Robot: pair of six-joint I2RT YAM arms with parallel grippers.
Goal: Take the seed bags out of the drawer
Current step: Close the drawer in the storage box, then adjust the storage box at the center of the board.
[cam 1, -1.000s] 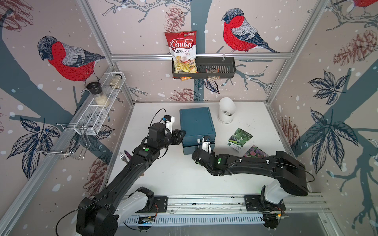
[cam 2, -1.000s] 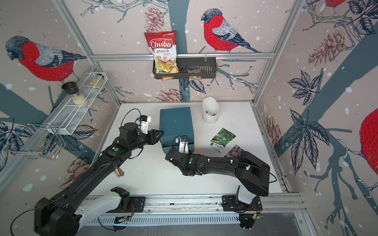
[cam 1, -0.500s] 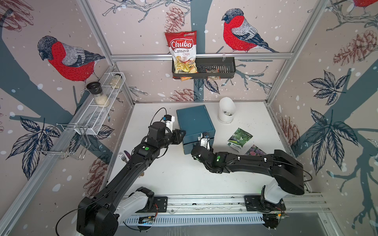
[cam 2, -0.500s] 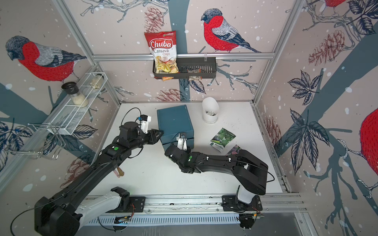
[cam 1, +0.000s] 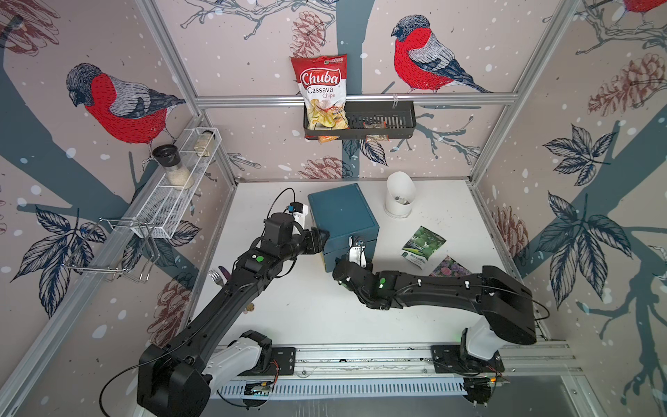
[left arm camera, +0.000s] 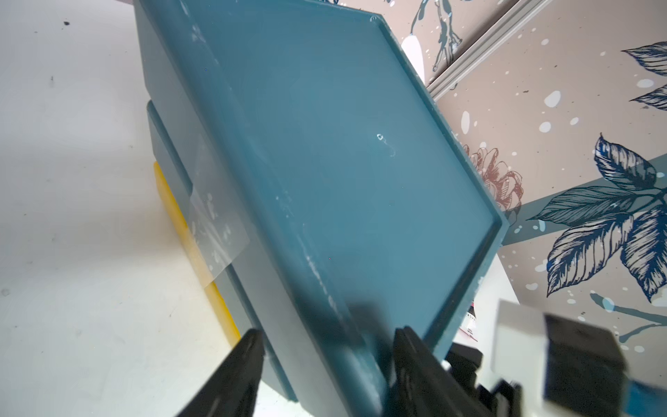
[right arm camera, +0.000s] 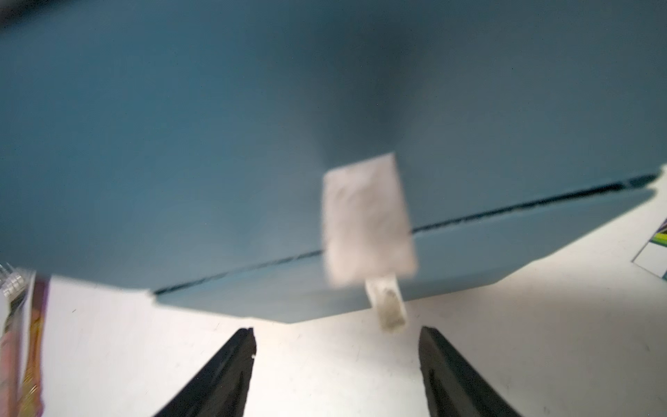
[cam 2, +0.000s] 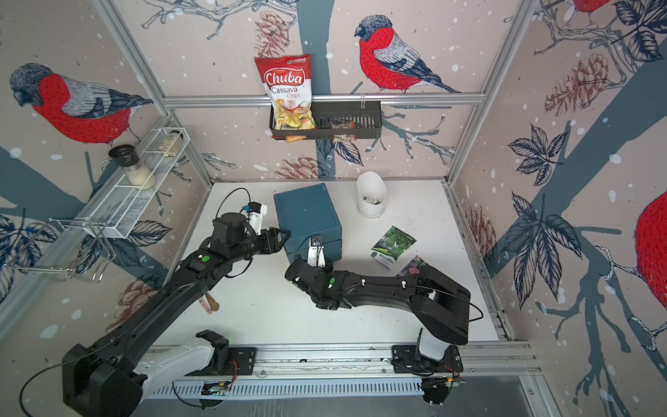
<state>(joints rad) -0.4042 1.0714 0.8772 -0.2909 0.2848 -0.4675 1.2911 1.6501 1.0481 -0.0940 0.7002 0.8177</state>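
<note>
Seed bags (cam 1: 423, 246) beside blue drawer box (cam 1: 341, 213)

The matt teal drawer box (left arm camera: 343, 162) looks plastic; the green seed bag (cam 1: 423, 245) is glossy, perhaps foil.

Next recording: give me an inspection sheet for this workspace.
Surface: white tabletop, specked.
Job's things: teal drawer box, drawer looks shut; green-fruit seed packet and pink-purple flower seed packet lie beside it, latter partly under right arm.
Clutter: white angled tube; metal fork at left edge.
End effectors: left end effector open astride box corner; right end effector open facing white drawer tab.
Cables: black cable loops behind left end effector.
Surroundings: bird-print walls; red Chuba chips bag in black wall basket.
</note>
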